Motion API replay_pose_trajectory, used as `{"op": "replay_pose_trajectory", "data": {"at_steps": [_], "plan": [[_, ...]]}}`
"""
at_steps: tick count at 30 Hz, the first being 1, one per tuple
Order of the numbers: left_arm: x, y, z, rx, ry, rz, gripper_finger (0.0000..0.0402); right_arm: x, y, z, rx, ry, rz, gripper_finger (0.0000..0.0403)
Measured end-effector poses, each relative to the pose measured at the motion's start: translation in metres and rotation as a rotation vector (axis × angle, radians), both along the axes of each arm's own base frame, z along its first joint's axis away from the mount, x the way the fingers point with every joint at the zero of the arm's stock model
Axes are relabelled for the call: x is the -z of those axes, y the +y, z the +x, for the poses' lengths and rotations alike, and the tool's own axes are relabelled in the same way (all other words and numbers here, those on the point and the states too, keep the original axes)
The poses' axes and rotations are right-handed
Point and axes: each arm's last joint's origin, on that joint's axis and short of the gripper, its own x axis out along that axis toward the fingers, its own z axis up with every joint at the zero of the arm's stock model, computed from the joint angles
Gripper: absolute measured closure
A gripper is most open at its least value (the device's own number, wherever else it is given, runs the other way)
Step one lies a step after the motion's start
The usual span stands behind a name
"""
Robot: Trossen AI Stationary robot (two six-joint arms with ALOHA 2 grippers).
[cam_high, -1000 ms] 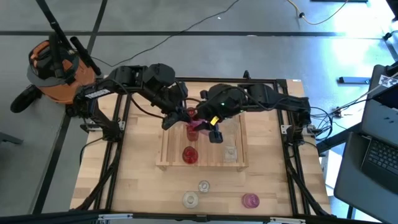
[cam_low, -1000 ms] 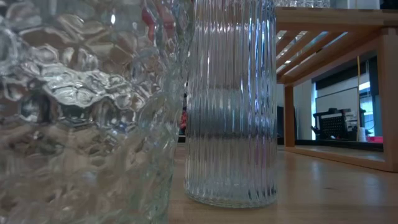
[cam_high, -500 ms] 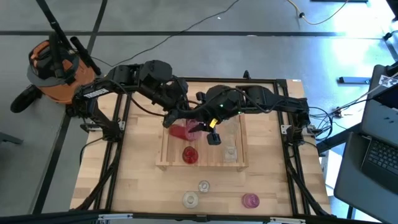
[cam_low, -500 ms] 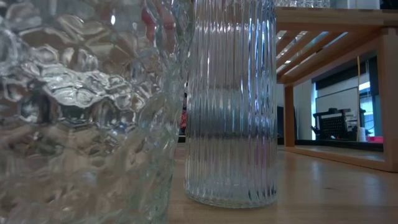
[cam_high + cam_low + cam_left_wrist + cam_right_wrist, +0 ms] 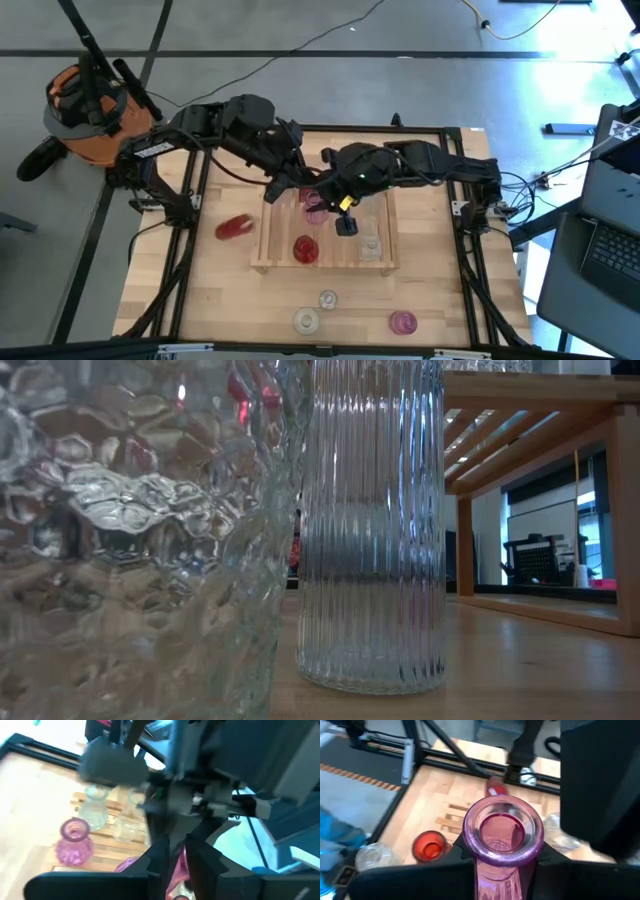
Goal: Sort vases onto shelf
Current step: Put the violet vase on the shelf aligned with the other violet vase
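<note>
My right gripper (image 5: 325, 205) is shut on a pink vase (image 5: 315, 203) over the far part of the slatted shelf (image 5: 270, 262). My left gripper (image 5: 292, 190) hovers just left of it; the left wrist view shows its fingers (image 5: 161, 865) nearly together with nothing between them. A red vase (image 5: 233, 228) lies on its side on the table, left of the shelf. Another red vase (image 5: 305, 248) and a clear vase (image 5: 370, 243) stand on the shelf's slats. My right gripper pinches the pink vase's neck (image 5: 495, 872), just below the flared rim, between its two fingers. The vase's mouth (image 5: 502, 832) faces back toward the wrist, and its body, hidden beyond the mouth, points away along the fingers. The fingers slant down over the shelf's far half.
Two clear vases (image 5: 327, 299) (image 5: 306, 320) and a pink vase (image 5: 402, 322) stand on the table near its front edge. In the low view a dimpled glass vase (image 5: 130, 540) and a ribbed one (image 5: 370, 530) fill most of the picture. An orange vacuum (image 5: 85, 110) stands on the floor at the far left.
A red vase that was between the two grippers over the shelf has dropped away to the left. It now lies on its side on the table beside the shelf. The pink vase has stayed in my right gripper.
</note>
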Motion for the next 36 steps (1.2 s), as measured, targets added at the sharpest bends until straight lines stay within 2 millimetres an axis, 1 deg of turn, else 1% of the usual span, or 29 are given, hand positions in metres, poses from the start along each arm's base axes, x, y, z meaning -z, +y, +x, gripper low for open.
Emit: {"op": "replay_pose_trajectory", "data": {"at_steps": [3, 6, 9, 11, 13, 17, 21, 24, 27, 31, 36], "plan": [[-0.007, 0.003, -0.012, -0.036, -0.019, 0.018, 0.0352, -0.01, 0.008, -0.013, 0.048, -0.025, -0.042, 0.0357], [-0.019, 0.005, -0.032, -0.085, -0.062, 0.057, 0.0357, -0.018, 0.021, -0.026, 0.118, -0.049, -0.062, 0.0357], [-0.03, 0.006, -0.052, -0.141, -0.104, 0.094, 0.0361, -0.019, 0.033, -0.033, 0.207, -0.05, -0.081, 0.0357], [-0.034, 0.006, -0.061, -0.169, -0.12, 0.122, 0.0364, -0.019, 0.041, -0.036, 0.266, -0.06, -0.082, 0.0357], [-0.039, 0.006, -0.074, -0.187, -0.134, 0.143, 0.0366, -0.02, 0.049, -0.039, 0.33, -0.08, -0.082, 0.0357], [-0.045, 0.006, -0.092, -0.22, -0.152, 0.164, 0.0367, -0.013, 0.056, -0.04, 0.446, -0.084, -0.086, 0.0357], [-0.047, 0.005, -0.102, -0.227, -0.158, 0.185, 0.0367, 0.0, 0.063, -0.034, 0.509, -0.087, -0.07, 0.0357], [-0.048, 0.005, -0.103, -0.226, -0.162, 0.186, 0.0367, 0.012, 0.069, -0.028, 0.578, -0.109, -0.067, 0.0357], [-0.047, 0.005, -0.103, -0.225, -0.157, 0.186, 0.0367, 0.018, 0.078, -0.026, 0.646, -0.159, -0.067, 0.0357], [-0.044, 0.005, -0.104, -0.222, -0.125, 0.187, 0.0367, 0.024, 0.092, -0.033, 0.739, -0.208, -0.109, 0.0357], [-0.041, 0.005, -0.106, -0.218, -0.089, 0.19, 0.0367, 0.031, 0.106, -0.041, 0.775, -0.221, -0.098, 0.0357]]}}
